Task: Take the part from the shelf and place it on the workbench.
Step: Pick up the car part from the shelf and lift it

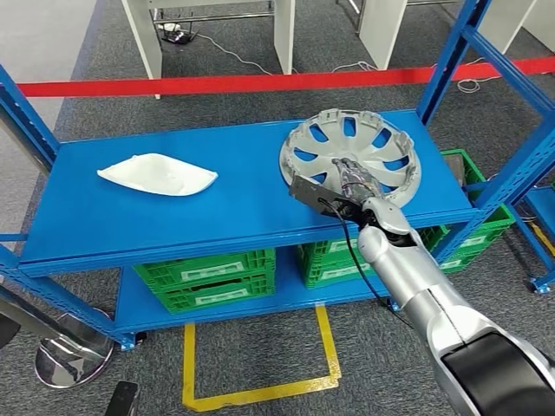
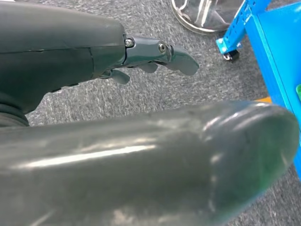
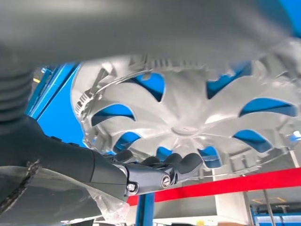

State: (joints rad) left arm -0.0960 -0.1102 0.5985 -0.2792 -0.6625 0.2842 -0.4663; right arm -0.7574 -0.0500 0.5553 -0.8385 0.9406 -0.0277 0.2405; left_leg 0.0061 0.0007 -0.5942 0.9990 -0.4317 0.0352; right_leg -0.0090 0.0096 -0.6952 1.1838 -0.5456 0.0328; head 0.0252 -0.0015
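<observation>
The left robot hand (image 2: 156,54) hangs over the floor, fingers loosely apart and holding nothing. On the shelf (image 1: 249,195), a white part (image 1: 157,173) lies well left of the right robot hand (image 1: 353,178), whose fingers rest on the silver hubcap (image 1: 350,152); whether they grip it is unclear. Lifting and carrying remain.

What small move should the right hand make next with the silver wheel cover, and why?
Probably close the fingers more firmly on the cover's near edge before lifting. The right hand is already over the silver wheel cover, fingers reaching into its openings, but the cover appears to lie on the blue shelf, and a secure grip is not evident. The left hand hangs over the floor, holding nothing.
</observation>
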